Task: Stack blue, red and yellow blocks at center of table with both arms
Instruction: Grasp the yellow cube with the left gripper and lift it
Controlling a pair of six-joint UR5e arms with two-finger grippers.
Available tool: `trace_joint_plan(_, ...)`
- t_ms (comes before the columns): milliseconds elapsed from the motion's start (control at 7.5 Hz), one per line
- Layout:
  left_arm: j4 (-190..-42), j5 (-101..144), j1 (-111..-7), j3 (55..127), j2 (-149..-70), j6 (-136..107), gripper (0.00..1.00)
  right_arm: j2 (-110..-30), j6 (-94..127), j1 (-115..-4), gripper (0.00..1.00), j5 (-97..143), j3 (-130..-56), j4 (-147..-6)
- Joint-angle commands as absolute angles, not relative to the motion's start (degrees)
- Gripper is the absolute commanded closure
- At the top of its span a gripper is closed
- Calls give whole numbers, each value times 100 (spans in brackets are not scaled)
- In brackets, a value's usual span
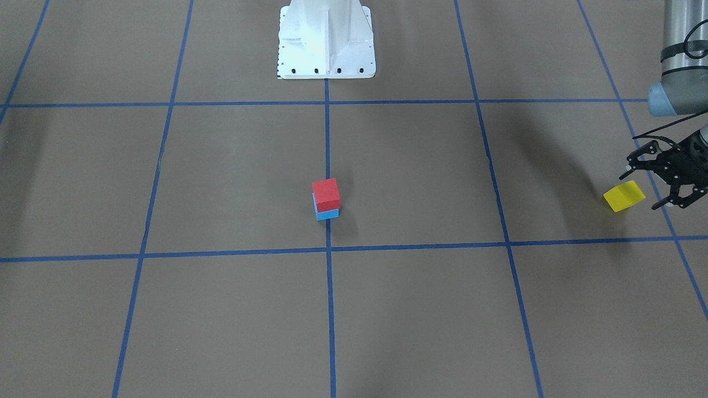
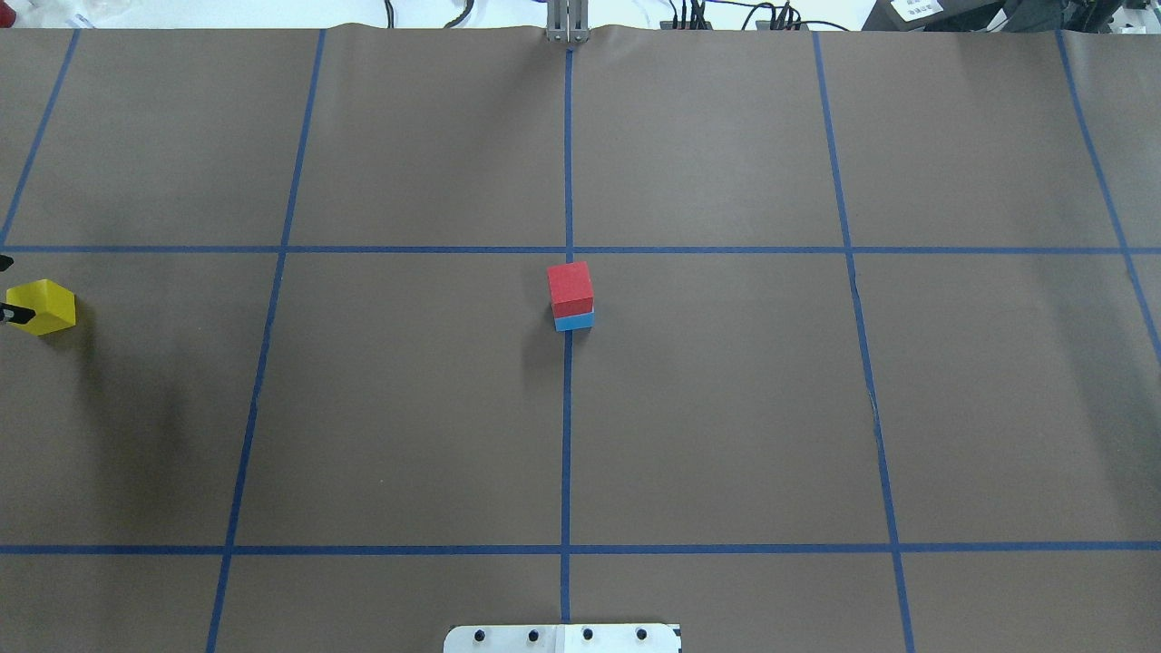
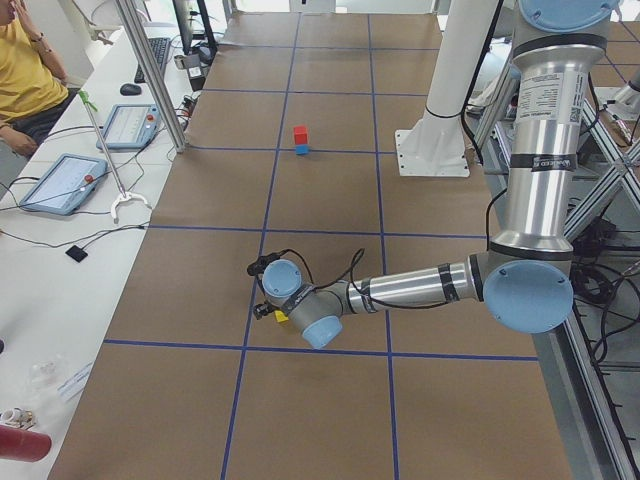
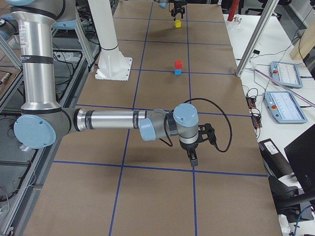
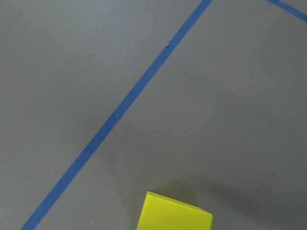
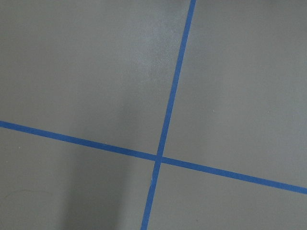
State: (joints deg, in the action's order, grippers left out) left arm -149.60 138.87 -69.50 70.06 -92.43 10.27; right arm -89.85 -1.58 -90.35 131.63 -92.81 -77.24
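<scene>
A red block (image 1: 325, 192) sits on a blue block (image 1: 327, 214) at the table's centre, also in the overhead view (image 2: 570, 287). A yellow block (image 1: 624, 196) lies alone on the table at the robot's far left, at the overhead view's left edge (image 2: 42, 307). My left gripper (image 1: 641, 192) is open, low over the table, its fingers just above and beside the yellow block's outer end. The left wrist view shows only the block's top (image 5: 175, 214) at its bottom edge. My right gripper (image 4: 193, 158) shows only in the exterior right view, far from the blocks. It is open.
The white robot base (image 1: 326, 41) stands at the table's robot side. Blue tape lines (image 2: 567, 408) grid the brown table. A side bench with tablets (image 3: 62, 180) and a seated person (image 3: 25, 70) runs along the far side.
</scene>
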Motion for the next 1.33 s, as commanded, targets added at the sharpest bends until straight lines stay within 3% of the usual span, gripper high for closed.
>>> trace_joint_plan(0,-14976,13887,-6935,6874,-9255,1037,0,-9044,-158,-9035,0,13166,-9290,-7717)
trace_joint_plan(533,-14985,13791,-6680,6838,-9255,1028,1,-9088,-167,-9035,0,13166,-9290,-7717)
trace_joint_plan(667,-14985,13747,-6636,6838,-9246,1028,34,-9088,-167,-9035,0,13166,-9290,-7717)
trace_joint_plan(800,-14994,13755,-6636,6855,-9255,1028,74,-9088,-176,-9035,0,13166,-9290,-7717)
trace_joint_plan(933,-14994,13764,-6636,6908,-9264,1011,100,-9088,-176,-9044,0,13166,-9290,-7717)
trace_joint_plan(1200,-14854,13877,-6636,7415,-9299,104,100,-9088,-185,-9053,0,13166,-9299,-7717)
